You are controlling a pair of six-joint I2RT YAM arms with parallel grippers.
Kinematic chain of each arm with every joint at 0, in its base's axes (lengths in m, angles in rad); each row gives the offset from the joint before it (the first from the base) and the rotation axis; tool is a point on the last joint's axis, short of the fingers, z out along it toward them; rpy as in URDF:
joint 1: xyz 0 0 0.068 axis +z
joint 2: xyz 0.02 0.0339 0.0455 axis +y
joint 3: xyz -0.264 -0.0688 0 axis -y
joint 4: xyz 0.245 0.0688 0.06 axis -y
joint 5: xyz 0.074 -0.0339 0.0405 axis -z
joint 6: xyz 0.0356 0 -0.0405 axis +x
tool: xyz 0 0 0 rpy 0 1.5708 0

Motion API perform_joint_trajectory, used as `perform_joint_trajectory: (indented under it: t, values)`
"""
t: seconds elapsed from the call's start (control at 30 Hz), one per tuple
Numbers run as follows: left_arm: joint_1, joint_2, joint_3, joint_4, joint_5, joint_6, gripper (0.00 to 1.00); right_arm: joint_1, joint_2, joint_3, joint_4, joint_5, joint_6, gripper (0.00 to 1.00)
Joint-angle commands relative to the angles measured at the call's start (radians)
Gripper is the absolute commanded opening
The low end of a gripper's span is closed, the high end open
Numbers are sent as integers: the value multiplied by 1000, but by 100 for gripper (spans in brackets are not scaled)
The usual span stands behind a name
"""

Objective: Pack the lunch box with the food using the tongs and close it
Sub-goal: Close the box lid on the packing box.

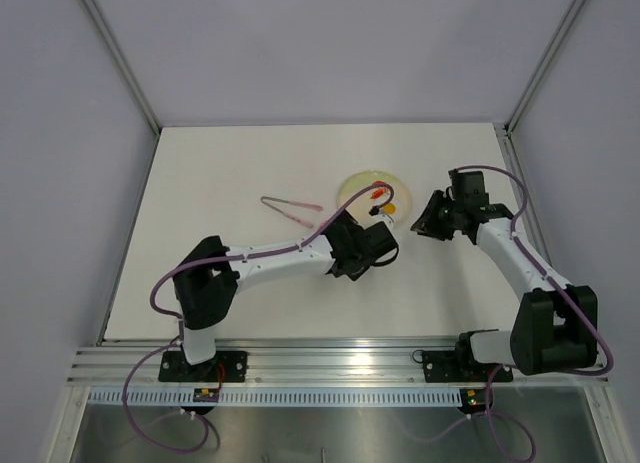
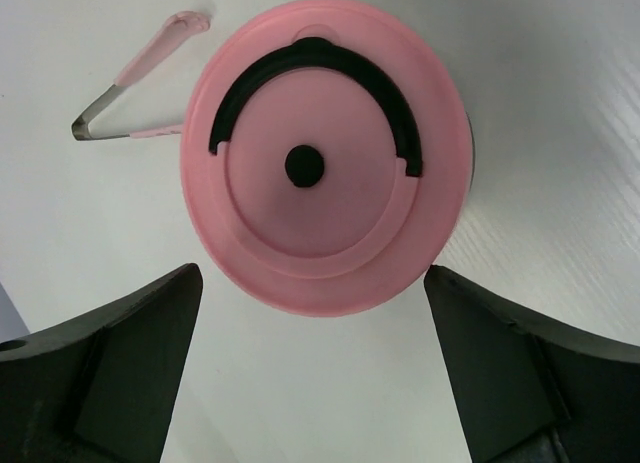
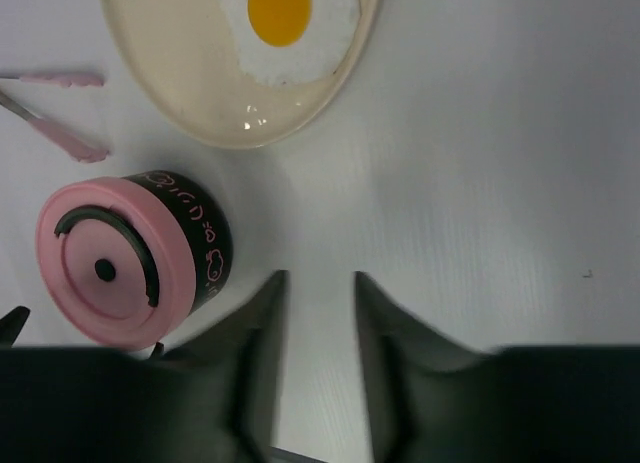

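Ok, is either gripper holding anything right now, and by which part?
Nothing is held. The left gripper stands wide open before the pink lid; the right gripper has narrowed jaws with nothing between them.

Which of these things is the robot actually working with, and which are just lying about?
For the job:
lunch box, its pink lid on
pink tongs
fried egg

Just there:
cream plate, only carrying the food
white table
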Motion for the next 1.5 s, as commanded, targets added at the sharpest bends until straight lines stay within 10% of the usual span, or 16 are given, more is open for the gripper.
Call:
perform_joint_trajectory:
  t: [0.0,0.17,0.57,0.93,1.47]
  values:
    - [31,-101,41,16,71,-28,97,22,13,1,33,-85,-23,27]
    - [69,-128,22,24,115,-50,97,128,103,35,6,-98,-48,4]
    - [173,-240,-19,25,180,-105,91,243,232,121,47,-121,-23,0]
    - [569,-411,-360,271,622,-359,0,364,389,250,58,-95,-6,0]
    - [652,-288,-403,325,707,-361,0,390,250,234,-22,90,-6,0]
